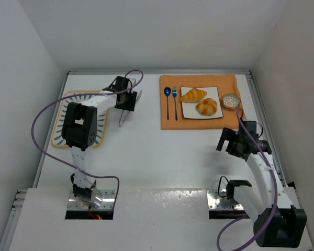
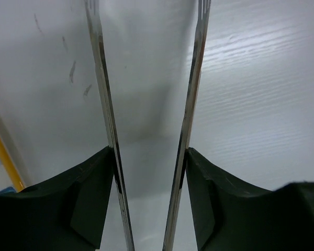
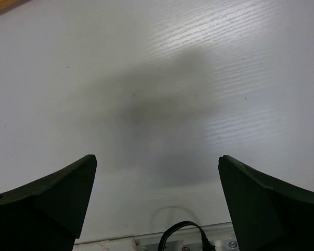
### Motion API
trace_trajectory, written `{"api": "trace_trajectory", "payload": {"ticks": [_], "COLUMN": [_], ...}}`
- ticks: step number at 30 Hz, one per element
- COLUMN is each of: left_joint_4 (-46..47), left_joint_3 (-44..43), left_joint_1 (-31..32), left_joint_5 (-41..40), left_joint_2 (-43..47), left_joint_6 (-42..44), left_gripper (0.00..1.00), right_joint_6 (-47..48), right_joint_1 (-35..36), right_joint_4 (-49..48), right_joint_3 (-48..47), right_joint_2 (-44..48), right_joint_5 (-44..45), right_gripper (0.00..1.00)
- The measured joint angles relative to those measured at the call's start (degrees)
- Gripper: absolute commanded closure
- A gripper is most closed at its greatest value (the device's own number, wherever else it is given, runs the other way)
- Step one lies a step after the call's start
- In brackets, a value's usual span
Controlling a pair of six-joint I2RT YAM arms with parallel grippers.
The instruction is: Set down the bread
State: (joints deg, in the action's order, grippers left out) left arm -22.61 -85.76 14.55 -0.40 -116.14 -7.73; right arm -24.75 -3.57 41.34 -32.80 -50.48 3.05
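Note:
The croissant (image 1: 192, 94) and the round bun (image 1: 206, 106) lie side by side on a white square plate (image 1: 186, 110) on an orange mat (image 1: 167, 120) at the back right. My left gripper (image 1: 127, 102) is to the left of the mat, partly open around a pair of metal tongs (image 1: 124, 117). In the left wrist view the gripper (image 2: 149, 154) holds the tongs' two arms (image 2: 102, 94) apart over bare table, with nothing between them. My right gripper (image 1: 227, 141) is open and empty in front of the mat, over bare table in its wrist view (image 3: 157, 162).
A blue spoon (image 1: 167, 100) and a blue fork (image 1: 175, 100) lie on the mat left of the plate. A small patterned bowl (image 1: 231, 101) sits at the mat's right edge. A yellow-rimmed patterned tray (image 1: 58, 133) lies at the left under my left arm. Walls enclose the table.

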Motion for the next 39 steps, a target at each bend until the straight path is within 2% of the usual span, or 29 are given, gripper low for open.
{"api": "trace_trajectory", "payload": {"ticks": [3, 4, 5, 15, 21, 24, 27, 32, 39], "left_joint_4": [0.9, 0.9, 0.9, -2.0, -6.0, -6.4, -6.5, -10.0, -10.2], "left_joint_3": [2.9, 3.7, 4.7, 3.4, 4.0, 7.6, 14.2, 23.4, 27.3], "left_joint_1": [0.1, 0.2, 0.5, 1.9, 1.8, 1.5, 0.3, -3.2, -6.4], "left_joint_5": [-0.7, -0.9, -0.9, -1.2, 2.1, 3.3, 4.7, 6.0, 8.0], "left_joint_2": [-0.4, -0.4, -0.5, 0.7, 14.4, 23.2, 28.2, 28.4, 31.1], "left_joint_6": [-0.8, -1.0, -1.6, -1.9, 6.4, 10.3, 12.5, 14.2, 14.4], "left_gripper": [0.24, 0.08, 0.00, 0.00, 0.00, 0.00, 0.00, 0.00, 0.00], "right_joint_6": [-0.2, -0.4, -0.5, -0.6, -4.1, -5.6, -6.4, -7.1, -8.1], "right_joint_1": [0.0, 0.0, 0.0, 0.0, 0.0, 0.0, 0.0, 0.0, 0.0], "right_joint_4": [0.0, 0.0, 0.1, 2.4, 5.0, 5.9, 6.1, 6.2, 7.0], "right_joint_3": [0.0, 0.0, 0.0, 0.1, 1.4, 3.2, 4.3, 4.4, 4.4], "right_joint_2": [0.7, 0.8, 0.8, 2.9, 7.6, 10.8, 13.2, 14.9, 14.7], "right_joint_5": [0.5, 0.7, 0.9, -1.5, 0.0, 1.2, 1.7, 2.4, 2.3], "right_gripper": [0.00, 0.00, 0.00, 0.00, 0.00, 0.00, 0.00, 0.00, 0.00]}}
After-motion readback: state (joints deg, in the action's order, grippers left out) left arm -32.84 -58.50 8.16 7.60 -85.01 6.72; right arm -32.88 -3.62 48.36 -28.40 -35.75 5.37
